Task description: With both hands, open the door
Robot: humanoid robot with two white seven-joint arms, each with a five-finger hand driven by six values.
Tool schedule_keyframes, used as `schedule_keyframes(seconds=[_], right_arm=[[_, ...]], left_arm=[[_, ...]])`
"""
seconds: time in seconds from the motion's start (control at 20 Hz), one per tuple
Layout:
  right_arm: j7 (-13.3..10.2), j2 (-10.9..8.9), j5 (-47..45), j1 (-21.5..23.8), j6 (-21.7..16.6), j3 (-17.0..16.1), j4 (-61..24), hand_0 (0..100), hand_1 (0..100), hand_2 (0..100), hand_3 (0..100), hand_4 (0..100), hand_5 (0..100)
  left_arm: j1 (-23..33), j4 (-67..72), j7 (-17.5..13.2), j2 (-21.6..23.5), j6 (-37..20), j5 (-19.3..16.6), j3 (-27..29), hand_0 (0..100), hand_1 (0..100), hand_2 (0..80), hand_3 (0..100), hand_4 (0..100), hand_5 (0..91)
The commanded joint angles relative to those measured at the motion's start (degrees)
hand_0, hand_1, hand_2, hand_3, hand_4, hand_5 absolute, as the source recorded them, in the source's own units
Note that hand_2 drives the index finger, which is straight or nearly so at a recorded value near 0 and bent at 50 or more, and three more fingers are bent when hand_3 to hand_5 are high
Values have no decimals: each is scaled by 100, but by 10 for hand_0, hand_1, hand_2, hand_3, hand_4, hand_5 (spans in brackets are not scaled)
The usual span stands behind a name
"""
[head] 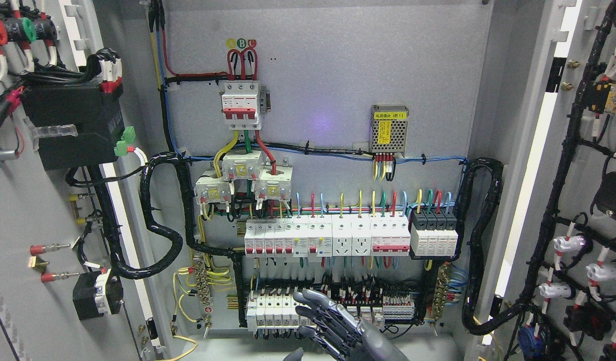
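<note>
- The cabinet's left door point(32, 210) stood swung open far to the left of the hand, its inner face turned to the camera and carrying black boxes, red-tipped studs and bundled wires
- The right door point(533, 210) stood open as well, far to the right of the hand, with a black wire harness and white and black connectors running down its inner face
- Neither door was touched by the hand; both were well apart from it
- The right hand point(328, 323) showed at the bottom edge, its arm coming in just right of the middle, inside the open cabinet mouth
- Its dark grey fingers point(308, 301) pointed left and slightly up, loosely spread and apart from one another, with nothing grasped between them
- Just behind and left of the fingers sat a low row of white terminal blocks point(272, 311); whether the fingertips touched them could not be told
- Straight above the hand ran a long row of white breakers point(328, 240) with red levers and coloured wires rising from the tops
- Higher up and to the left hung a three-pole breaker point(241, 103) with red loops of wire
- Up and to the right sat a perforated metal power supply point(389, 129) with a yellow label
- Black corrugated conduit point(157, 225) looped down on the left of the hand, and a second loop point(480, 250) on the right
- The grey back panel point(338, 75) filled the space above everything
</note>
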Motion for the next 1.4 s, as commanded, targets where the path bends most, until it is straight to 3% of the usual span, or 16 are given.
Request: schedule_keyframes(seconds=[0.0, 0.25, 0.8, 1.1, 1.35], right_arm=[[-2, -234, 64, 655, -210, -753, -867, 56, 143, 0, 0, 0, 0], [7, -392, 64, 937, -878, -1201, -858, 56, 143, 0, 0, 0, 0], [51, -401, 64, 1762, -2240, -2564, -858, 56, 142, 0, 0, 0, 0], [51, -358, 56, 2097, -2531, -3109, -867, 56, 142, 0, 0, 0, 0], [51, -322, -41, 2194, -2593, -3592, -718, 56, 142, 0, 0, 0, 0]], left_arm=[[-47, -606, 26, -131, -4507, 154, 509, 120, 556, 0, 0, 0, 0], [-20, -614, 26, -122, -4929, 505, 930, 120, 556, 0, 0, 0, 0], [68, -606, 26, 36, -5140, 953, 2135, 120, 556, 0, 0, 0, 0], [68, -597, 26, 159, -5158, 1156, 2732, 120, 556, 0, 0, 0, 0], [68, -562, 26, 519, -5158, 1516, 3084, 120, 556, 0, 0, 0, 0]])
